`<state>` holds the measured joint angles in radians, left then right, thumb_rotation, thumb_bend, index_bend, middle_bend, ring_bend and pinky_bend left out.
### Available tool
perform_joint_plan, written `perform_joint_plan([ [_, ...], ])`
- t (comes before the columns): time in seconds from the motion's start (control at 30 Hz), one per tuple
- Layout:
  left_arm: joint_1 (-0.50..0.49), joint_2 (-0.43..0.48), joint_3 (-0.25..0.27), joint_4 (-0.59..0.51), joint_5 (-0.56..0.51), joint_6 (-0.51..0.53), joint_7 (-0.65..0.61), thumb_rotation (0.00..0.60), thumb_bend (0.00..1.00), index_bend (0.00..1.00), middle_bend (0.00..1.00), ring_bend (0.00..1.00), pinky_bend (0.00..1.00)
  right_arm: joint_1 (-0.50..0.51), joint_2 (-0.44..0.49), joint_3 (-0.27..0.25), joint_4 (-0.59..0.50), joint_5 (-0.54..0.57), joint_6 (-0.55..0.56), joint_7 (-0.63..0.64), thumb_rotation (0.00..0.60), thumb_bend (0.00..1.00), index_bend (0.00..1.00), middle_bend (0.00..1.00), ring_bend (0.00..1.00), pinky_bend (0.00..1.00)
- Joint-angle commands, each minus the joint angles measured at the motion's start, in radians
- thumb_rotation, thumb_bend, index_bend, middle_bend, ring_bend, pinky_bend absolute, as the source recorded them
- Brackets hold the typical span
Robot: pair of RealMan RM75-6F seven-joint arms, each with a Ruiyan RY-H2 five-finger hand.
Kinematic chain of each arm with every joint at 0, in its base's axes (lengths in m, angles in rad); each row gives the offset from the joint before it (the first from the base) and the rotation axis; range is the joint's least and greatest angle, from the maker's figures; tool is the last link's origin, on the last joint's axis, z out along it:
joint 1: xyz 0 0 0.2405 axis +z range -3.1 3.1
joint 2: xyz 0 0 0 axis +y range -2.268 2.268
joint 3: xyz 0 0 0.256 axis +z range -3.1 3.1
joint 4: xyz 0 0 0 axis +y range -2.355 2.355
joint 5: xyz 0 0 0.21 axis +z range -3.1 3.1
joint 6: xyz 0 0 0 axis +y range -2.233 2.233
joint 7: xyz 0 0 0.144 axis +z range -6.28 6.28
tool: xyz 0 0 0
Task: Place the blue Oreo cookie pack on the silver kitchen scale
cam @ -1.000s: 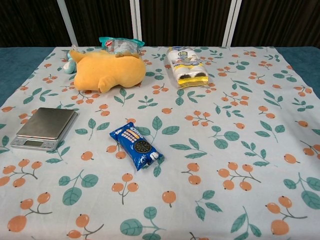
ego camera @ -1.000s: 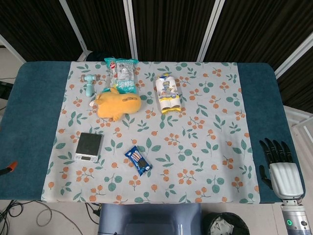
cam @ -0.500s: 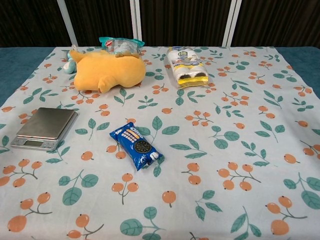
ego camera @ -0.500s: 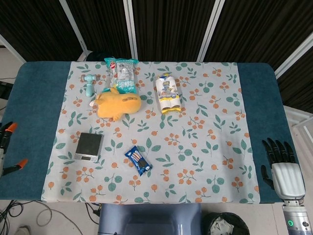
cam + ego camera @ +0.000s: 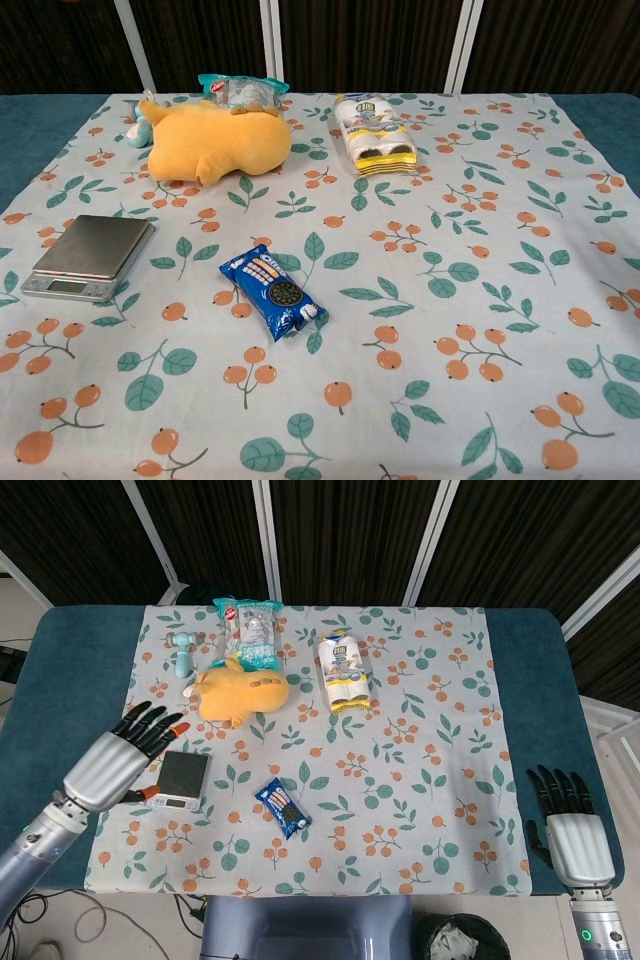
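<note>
Oreo pack [image 5: 283,808] seen flat on table [image 5: 60,700], near scale [image 5: 181,778]. Left hand [image 5: 118,758] spread beside scale, nothing held. Right hand [image 5: 569,825] spread, nothing held.

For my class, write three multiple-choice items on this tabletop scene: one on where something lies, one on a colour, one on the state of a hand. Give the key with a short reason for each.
1. Where does the Oreo pack lie?
A. on the scale
B. on the cloth, right of the scale
C. on top of the plush toy

2. What colour is the plush toy?
A. yellow-orange
B. green
C. purple

3. How is the left hand?
A. holding the Oreo pack
B. pressing the plush toy
C. empty, fingers apart, near the scale

Key:
1. B: the pack rests on the cloth, apart from the scale, whose platform is bare.
2. A: both views show it yellow-orange.
3. C: the head view shows it holding nothing, beside the scale's left edge.
</note>
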<state>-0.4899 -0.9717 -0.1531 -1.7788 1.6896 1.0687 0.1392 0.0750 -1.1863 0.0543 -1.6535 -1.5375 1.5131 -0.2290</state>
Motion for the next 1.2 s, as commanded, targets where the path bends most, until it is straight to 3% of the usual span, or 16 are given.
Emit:
perform_joint_plan([
  [0.03, -0.098, -0.061, -0.009, -0.039, -0.060, -0.146, 0.075, 0.600, 0.09, 0.11, 0.09, 0.00, 0.07, 0.000, -0.003, 0.001, 0.002, 0.004, -0.002, -0.004, 0.600, 0.59, 0.00, 0.07, 0.02, 0.00],
  [0.3, -0.193, -0.242, 0.011, 0.033, -0.127, -0.292, 0.223, 0.600, 0.09, 0.11, 0.10, 0.00, 0.07, 0.000, -0.015, 0.010, 0.010, 0.016, 0.003, -0.015, 0.600, 0.59, 0.00, 0.07, 0.02, 0.00],
  [0.73, -0.275, -0.526, 0.017, 0.199, -0.237, -0.344, 0.346, 0.600, 0.09, 0.15, 0.16, 0.05, 0.10, -0.001, -0.008, 0.016, 0.016, 0.027, 0.001, 0.005, 0.600, 0.59, 0.00, 0.07, 0.02, 0.00],
  [1.0, -0.304, -0.622, 0.018, 0.285, -0.286, -0.346, 0.374, 0.600, 0.09, 0.15, 0.19, 0.09, 0.12, -0.002, 0.001, 0.017, 0.015, 0.031, -0.001, 0.018, 0.600, 0.59, 0.00, 0.07, 0.02, 0.00],
  [1.2, -0.316, -0.656, 0.030, 0.311, -0.292, -0.331, 0.400, 0.600, 0.11, 0.19, 0.25, 0.15, 0.18, -0.004, 0.008, 0.019, 0.012, 0.032, 0.004, 0.025, 0.600, 0.59, 0.00, 0.07, 0.02, 0.00],
])
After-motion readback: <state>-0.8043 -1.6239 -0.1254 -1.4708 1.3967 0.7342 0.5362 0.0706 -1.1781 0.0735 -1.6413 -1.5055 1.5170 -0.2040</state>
